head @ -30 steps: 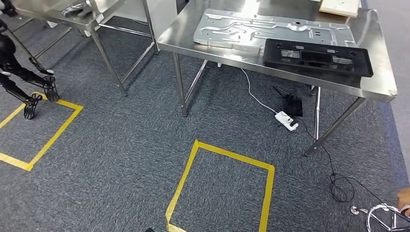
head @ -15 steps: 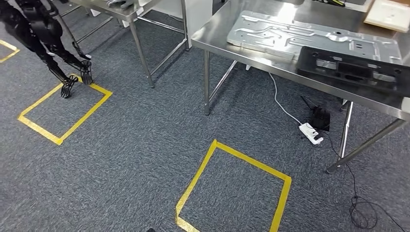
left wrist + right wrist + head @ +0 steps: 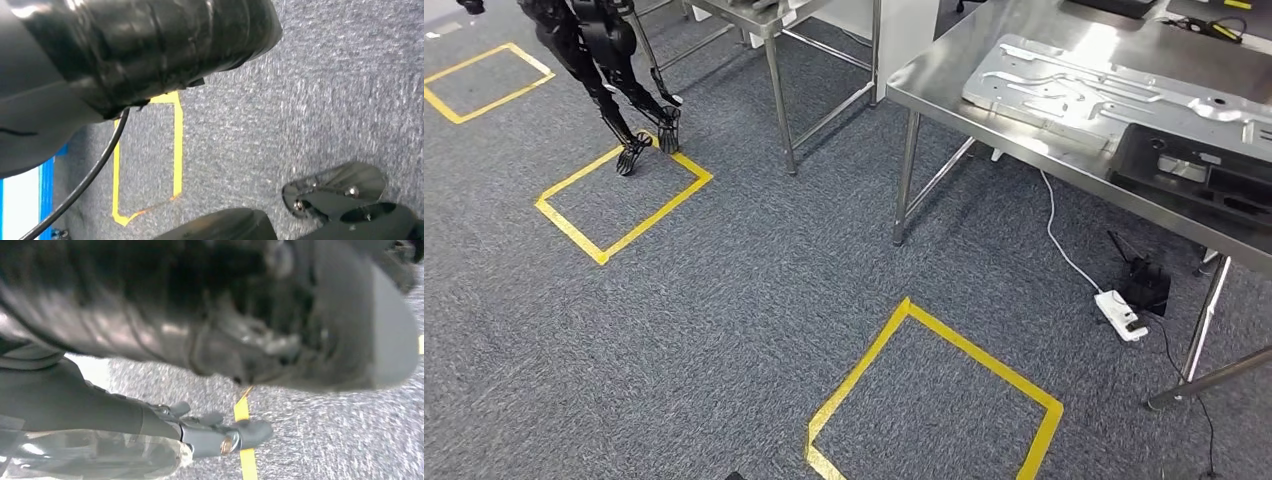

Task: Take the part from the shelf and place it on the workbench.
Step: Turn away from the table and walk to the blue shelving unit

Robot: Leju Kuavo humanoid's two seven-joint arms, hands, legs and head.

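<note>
Right hand (image 3: 215, 432) has its fingers out along a pale see-through thing (image 3: 95, 457) that might be the part, grip too blurry to call, the left hand (image 3: 35, 140) is open and empty, and the workbench (image 3: 944, 85) edge already carries a stamped metal plate (image 3: 1064, 90) and black frame (image 3: 1194, 165), so I'd worry about knocking those.

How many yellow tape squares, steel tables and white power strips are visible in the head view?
Yellow tape squares: 3
Steel tables: 2
White power strips: 1
Total: 6
</note>
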